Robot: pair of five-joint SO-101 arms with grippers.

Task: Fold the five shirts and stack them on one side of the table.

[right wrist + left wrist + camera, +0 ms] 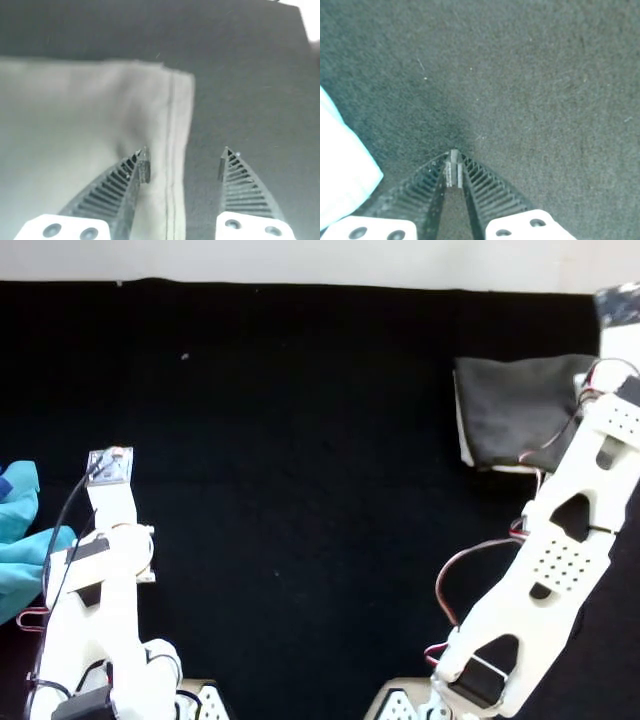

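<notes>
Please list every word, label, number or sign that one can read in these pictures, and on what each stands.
There are none. No readable text stands on the folded dark shirt, the teal shirt, the black table cover or the white arms. The speckled blue patch at the far edge is too blurred to tell.

No writing, label, brand, number or sign can be read on the folded dark shirt [515, 410], the teal garment [20, 530] or the black table cover [300, 440].
</notes>
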